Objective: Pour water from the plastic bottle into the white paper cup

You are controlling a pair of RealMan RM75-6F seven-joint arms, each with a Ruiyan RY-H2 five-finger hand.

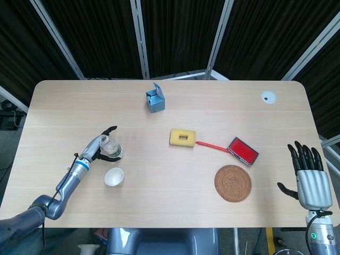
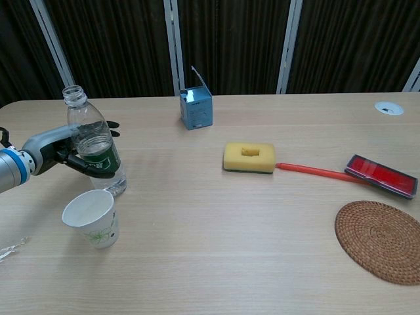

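The clear plastic bottle, uncapped and part full, stands upright at the table's left. My left hand has it between the thumb and the fingers. The thumb lies across the green label in front, and the fingers reach straight past behind it. The white paper cup stands just in front of the bottle, mouth up, apart from the hand. My right hand hovers off the table's right front corner, fingers spread, holding nothing; only the head view shows it.
A blue carton stands at the back centre. A yellow sponge, a red-handled brush and a round woven coaster lie to the right. A white grommet sits far right.
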